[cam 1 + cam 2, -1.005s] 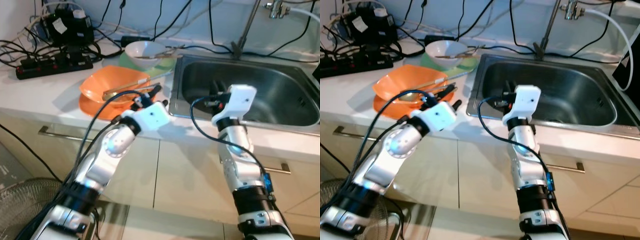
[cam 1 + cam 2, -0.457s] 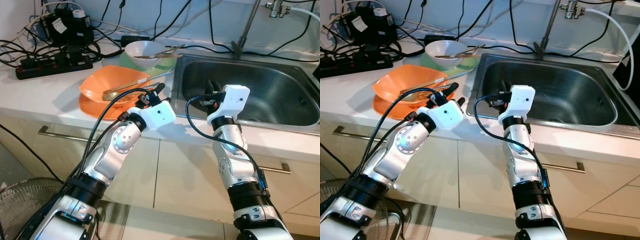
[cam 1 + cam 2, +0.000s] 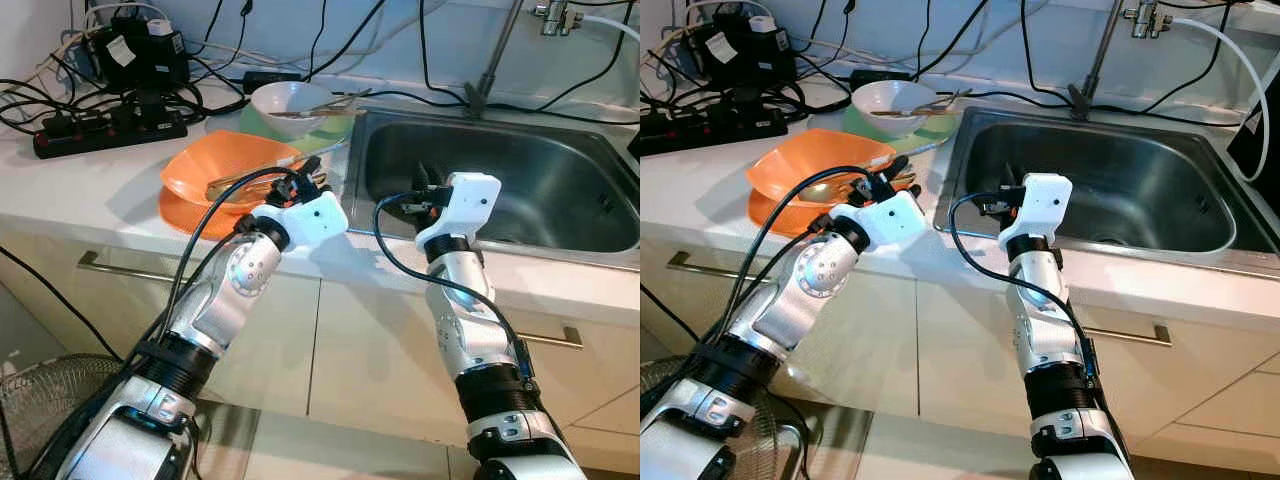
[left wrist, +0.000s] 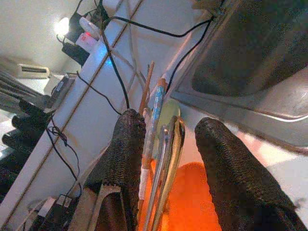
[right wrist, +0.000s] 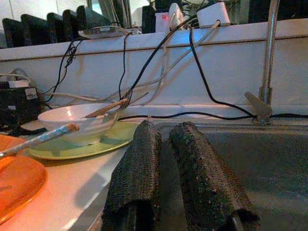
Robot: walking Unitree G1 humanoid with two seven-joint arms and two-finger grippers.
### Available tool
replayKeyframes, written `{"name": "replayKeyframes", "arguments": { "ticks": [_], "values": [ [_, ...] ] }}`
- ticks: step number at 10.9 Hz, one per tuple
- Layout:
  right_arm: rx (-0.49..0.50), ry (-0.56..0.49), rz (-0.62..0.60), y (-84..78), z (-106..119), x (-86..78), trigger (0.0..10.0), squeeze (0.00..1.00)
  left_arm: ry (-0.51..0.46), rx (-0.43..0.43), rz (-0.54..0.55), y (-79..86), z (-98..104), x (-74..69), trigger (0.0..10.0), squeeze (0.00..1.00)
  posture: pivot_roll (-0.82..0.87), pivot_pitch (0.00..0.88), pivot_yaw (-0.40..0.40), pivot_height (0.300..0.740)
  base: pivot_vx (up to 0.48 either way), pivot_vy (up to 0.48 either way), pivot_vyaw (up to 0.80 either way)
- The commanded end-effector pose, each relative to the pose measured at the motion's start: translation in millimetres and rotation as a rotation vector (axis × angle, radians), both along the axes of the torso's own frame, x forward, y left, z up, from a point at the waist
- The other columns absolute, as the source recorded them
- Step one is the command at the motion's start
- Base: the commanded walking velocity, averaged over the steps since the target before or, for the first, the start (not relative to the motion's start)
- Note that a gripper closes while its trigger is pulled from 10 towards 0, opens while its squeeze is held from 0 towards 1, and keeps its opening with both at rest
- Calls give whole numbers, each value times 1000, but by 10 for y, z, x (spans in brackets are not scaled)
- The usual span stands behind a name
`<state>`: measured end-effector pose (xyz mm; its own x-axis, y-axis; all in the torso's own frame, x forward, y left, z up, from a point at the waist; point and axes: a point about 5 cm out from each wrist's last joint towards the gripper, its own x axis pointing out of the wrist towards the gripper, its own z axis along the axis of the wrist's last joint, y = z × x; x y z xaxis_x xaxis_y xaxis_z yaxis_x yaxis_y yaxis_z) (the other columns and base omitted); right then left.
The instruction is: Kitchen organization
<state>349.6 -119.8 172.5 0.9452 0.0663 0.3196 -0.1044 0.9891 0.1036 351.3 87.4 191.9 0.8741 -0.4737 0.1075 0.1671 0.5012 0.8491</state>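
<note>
**A:** What's biggest in front of me?

**B:** The white counter (image 3: 90,180), and set into it on the right, the steel sink (image 3: 560,190) with its tap pipe (image 3: 492,60) at the far edge. Far left there's a power strip (image 3: 105,132) and a tangle of black cables.

**A:** And the dishes I'm sorting?

**B:** Left of the sink, near the front edge, I see an orange bowl (image 3: 215,165) on an orange plate (image 3: 180,215), with utensils (image 4: 166,159) lying across the bowl. Farther back, a white bowl (image 3: 290,100) sits on a green plate (image 3: 335,125), sticks resting across it.

**A:** My left gripper?

**B:** The left gripper (image 3: 300,183) is at the bowl's right rim. On my wrist feed its fingers (image 4: 127,159) stand wide, with the utensils between them, not clamped.

**A:** The right one?

**B:** The right gripper (image 3: 420,180) hovers over the sink's near left corner, its fingers (image 5: 139,178) narrow, almost together, holding nothing.
</note>
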Motion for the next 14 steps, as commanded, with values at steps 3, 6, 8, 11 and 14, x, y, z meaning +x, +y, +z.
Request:
{"name": "replayKeyframes", "arguments": {
  "ticks": [3, 6, 8, 11, 14],
  "values": [
    [15, -22, -5, -10, 63, 25, 10000, 0, -34, -214, -50, -103, 170, -59, 10000, 0, 189, 0, -26, 740, 0, 0, 0],
    [-15, -17, -3, 2, 51, 22, 10000, 0, -56, -204, -51, -106, 199, -62, 10000, 0, 187, 0, -26, 740, 0, 0, 267],
    [-7, -18, -3, 0, 48, 18, 10000, 0, -60, -207, -55, -106, 209, -70, 10000, 0, 190, 0, -28, 740, 0, 0, 800],
    [1, -24, -6, -2, 55, 14, 10000, 0, -76, -220, -92, -140, 245, -105, 10000, 0, 189, 0, -26, 740, 0, 0, 748],
    [6, -23, -11, -11, 51, 16, 10000, 0, -81, -225, -96, -136, 245, -124, 10000, 0, 191, 0, -27, 740, 0, 0, 0]
  ]
}}
